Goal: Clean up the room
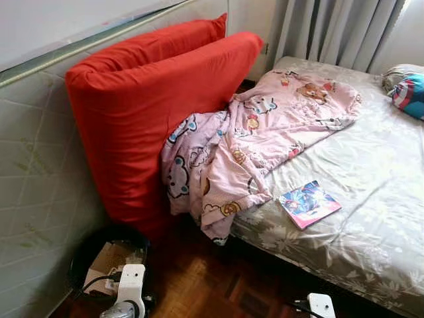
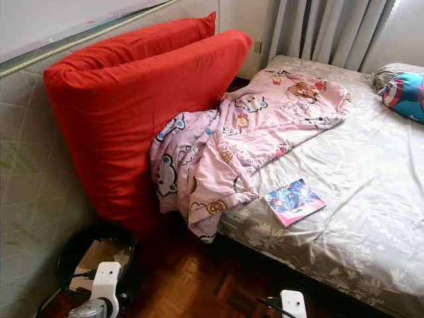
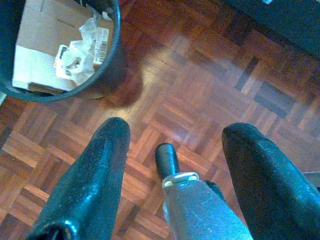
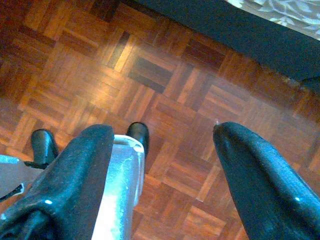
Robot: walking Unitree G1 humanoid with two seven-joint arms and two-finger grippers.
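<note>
Left gripper [image 3: 172, 145] and right gripper [image 4: 162, 137]: two long, glossy black fingers each — rounded tips, lightly pebbled surface. Between the jaws, a silver metal limb section ending in a black rounded cap. Wrist housings — white, with black cables.

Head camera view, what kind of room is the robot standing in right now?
Most likely a bedroom: a bed with a rumpled pink cartoon blanket, a large red cushion leaning at the wall, curtains behind, and a wastebasket on the parquet floor.

You see glossy wood parquet floor [image 4: 175, 100] | matt red cloth cushion [image 1: 146, 112] | soft printed pink blanket [image 1: 265, 132] | glossy paper book [image 1: 309, 204] at its 5 o'clock | crumpled paper in black bin [image 3: 112, 65]
</note>
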